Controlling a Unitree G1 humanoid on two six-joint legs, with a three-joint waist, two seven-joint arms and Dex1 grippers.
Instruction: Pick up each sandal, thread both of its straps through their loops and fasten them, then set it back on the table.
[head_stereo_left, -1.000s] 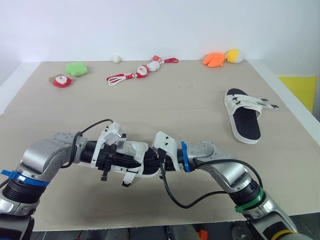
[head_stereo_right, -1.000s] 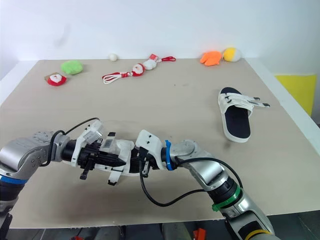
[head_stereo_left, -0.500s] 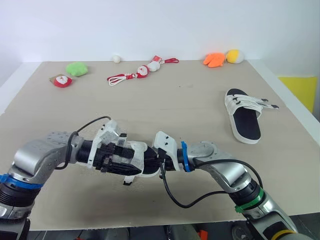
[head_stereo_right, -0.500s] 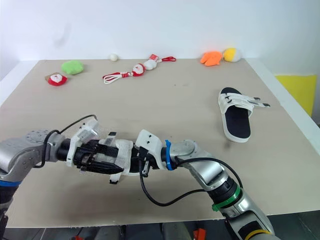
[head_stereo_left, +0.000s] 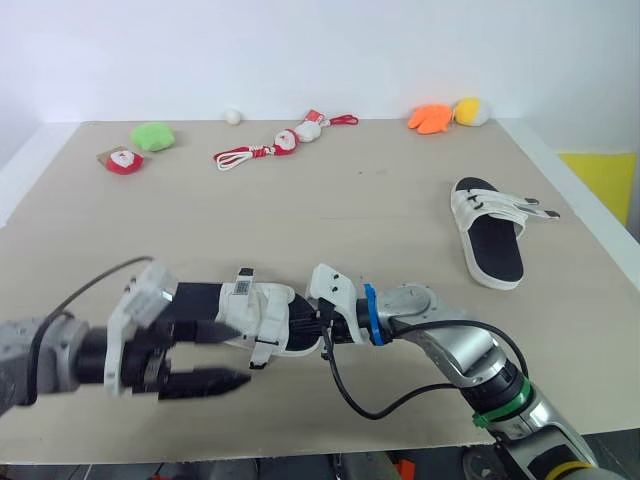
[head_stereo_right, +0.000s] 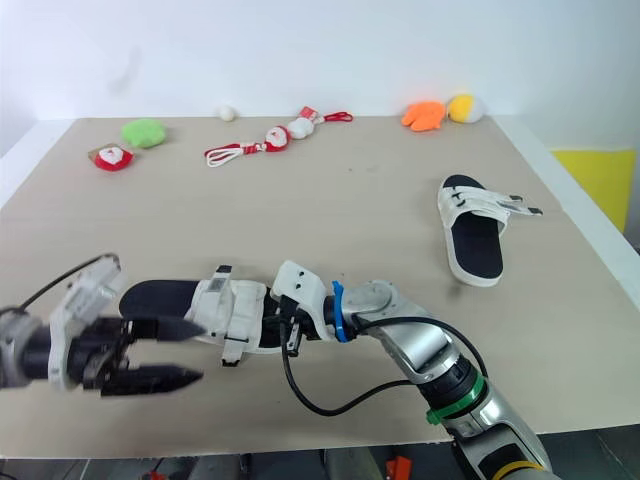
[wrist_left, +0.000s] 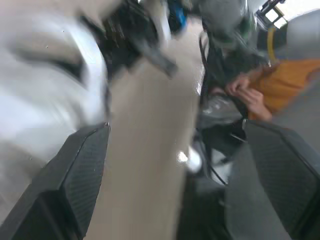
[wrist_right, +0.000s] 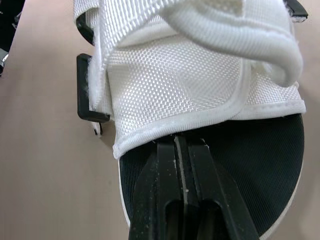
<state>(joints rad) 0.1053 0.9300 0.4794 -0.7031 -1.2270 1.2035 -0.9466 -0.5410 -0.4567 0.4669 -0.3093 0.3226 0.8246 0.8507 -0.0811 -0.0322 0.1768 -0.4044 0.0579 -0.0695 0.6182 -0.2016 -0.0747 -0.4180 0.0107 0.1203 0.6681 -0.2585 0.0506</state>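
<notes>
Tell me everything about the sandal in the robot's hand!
The sandal has a black footbed, a white sole edge and wide white woven straps with a black loop at one side. It sits low near the table's front edge; whether it touches the table is unclear. The right gripper is shut on it just under a strap.

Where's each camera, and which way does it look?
Left eye view: on the head, looking down at the table; left arm, right arm show, left gripper open.
Right eye view: beside it, same scene.
Left wrist view: on the left wrist, looking between its fingers toward a person's hand.
Right wrist view: on the right wrist, right gripper shut on the near sandal.
Shared: eye and right wrist views see that sandal.
</notes>
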